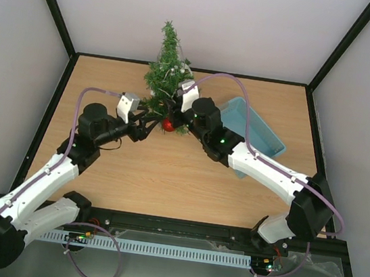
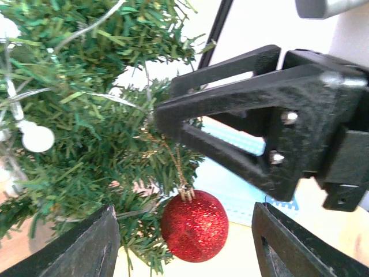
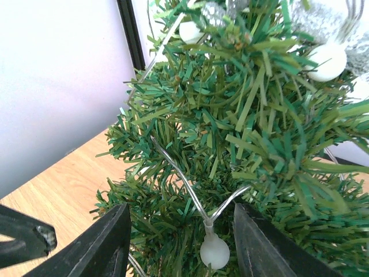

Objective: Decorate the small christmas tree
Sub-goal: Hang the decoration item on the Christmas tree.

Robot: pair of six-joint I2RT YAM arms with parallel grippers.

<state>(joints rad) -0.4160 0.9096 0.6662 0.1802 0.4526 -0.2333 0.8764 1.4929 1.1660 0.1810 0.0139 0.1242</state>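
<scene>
Small christmas tree (image 1: 165,57) — base hidden; red bauble (image 1: 168,124) half-seen from above

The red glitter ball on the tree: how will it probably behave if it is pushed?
The red glitter ball hangs on a thin gold loop, so it would probably swing rather than resist. It is round, so once off the small christmas tree it may roll. Its glitter surface looks rough, likely not slippery.
</scene>
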